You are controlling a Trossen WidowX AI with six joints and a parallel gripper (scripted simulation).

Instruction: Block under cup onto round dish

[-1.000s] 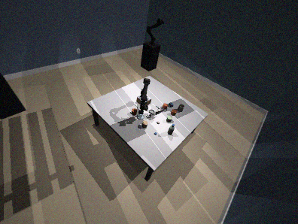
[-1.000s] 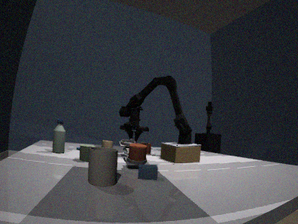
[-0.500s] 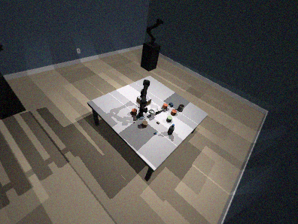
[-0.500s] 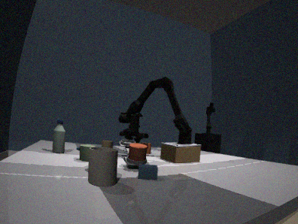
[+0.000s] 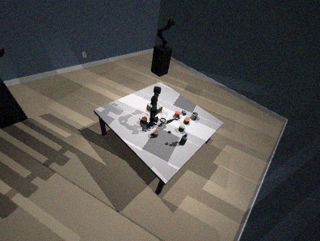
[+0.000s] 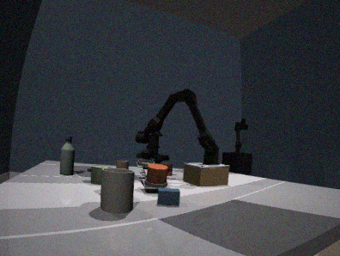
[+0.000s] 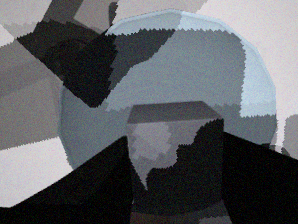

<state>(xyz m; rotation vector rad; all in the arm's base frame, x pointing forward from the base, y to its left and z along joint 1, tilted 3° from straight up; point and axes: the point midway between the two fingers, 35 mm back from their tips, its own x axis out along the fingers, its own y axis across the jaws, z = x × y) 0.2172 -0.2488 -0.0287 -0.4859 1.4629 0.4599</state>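
My gripper [image 7: 171,143] [image 5: 149,126] is shut on a grey block [image 7: 167,112]. In the wrist view the block lies within the outline of the light-blue round dish [image 7: 210,60]. Whether it touches the dish cannot be told. One orange cup [image 5: 177,114] [image 6: 157,174] stands on one end of the small balance [image 5: 170,120]. The bare ring-shaped pan [image 5: 162,118] at the balance's other end is near the arm. A second orange-brown cup [image 5: 144,120] [image 6: 170,169] stands off the balance, on the table beside the gripper. No cup shows above the dish.
Another orange object [image 5: 186,120] stands beyond the balance, near a grey cylinder [image 5: 195,116] [image 6: 117,191] and a blue block [image 5: 183,112] [image 6: 168,197]. A green object [image 5: 182,128] [image 6: 96,175], a bottle [image 5: 183,139] [image 6: 67,161], a tan cylinder [image 5: 155,133] and a brown box [image 6: 206,174] also stand around.
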